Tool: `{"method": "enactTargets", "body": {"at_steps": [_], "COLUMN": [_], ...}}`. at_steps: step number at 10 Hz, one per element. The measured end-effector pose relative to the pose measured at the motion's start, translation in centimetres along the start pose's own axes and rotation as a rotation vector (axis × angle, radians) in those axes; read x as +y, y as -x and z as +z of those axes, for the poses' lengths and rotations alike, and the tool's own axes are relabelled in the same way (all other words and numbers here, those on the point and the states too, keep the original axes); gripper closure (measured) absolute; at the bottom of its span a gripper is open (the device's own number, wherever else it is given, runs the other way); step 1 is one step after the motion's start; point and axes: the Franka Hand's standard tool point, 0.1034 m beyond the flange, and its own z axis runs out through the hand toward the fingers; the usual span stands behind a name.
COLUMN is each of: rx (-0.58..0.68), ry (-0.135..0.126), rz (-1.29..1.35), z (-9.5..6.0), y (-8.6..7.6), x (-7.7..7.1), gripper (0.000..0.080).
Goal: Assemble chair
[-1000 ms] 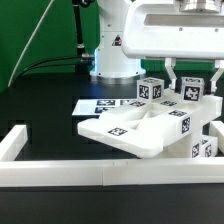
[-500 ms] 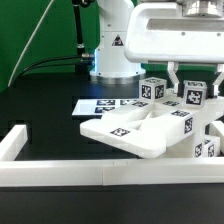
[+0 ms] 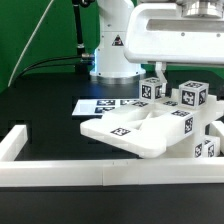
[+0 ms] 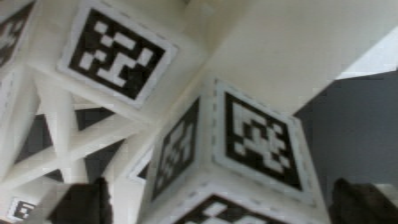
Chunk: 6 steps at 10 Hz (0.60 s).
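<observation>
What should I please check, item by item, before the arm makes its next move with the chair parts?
1. Claw over the parts: ok; it hangs above the tagged white block in the exterior view.
2. Claw open or shut: open; in the wrist view, a dark fingertip shows on each side of the block.
3. Block upright on the pile: ok in the exterior view.
4. Flat seat panel settled: not ok; it lies tilted, its near edge close to the border rail.
5. Marker board uncovered: ok; its tags show behind the panel.
6. Second small block clear of the claw: cannot tell; it stands close beside.
</observation>
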Motion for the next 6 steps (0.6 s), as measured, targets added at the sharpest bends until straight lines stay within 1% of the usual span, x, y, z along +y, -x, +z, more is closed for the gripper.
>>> {"method": "enactTargets", "body": {"at_steps": [1,2,6], "rx": [0.0,0.0,-0.001], "ry": [0.0,0.0,0.0], "rz": [0.0,0.0,0.0], "z": [0.01,0.02,0.04], "y": [0.01,0.01,0.03], "x": [0.0,0.0,0.01], "gripper": [0.0162,0.0152,0.015]}}
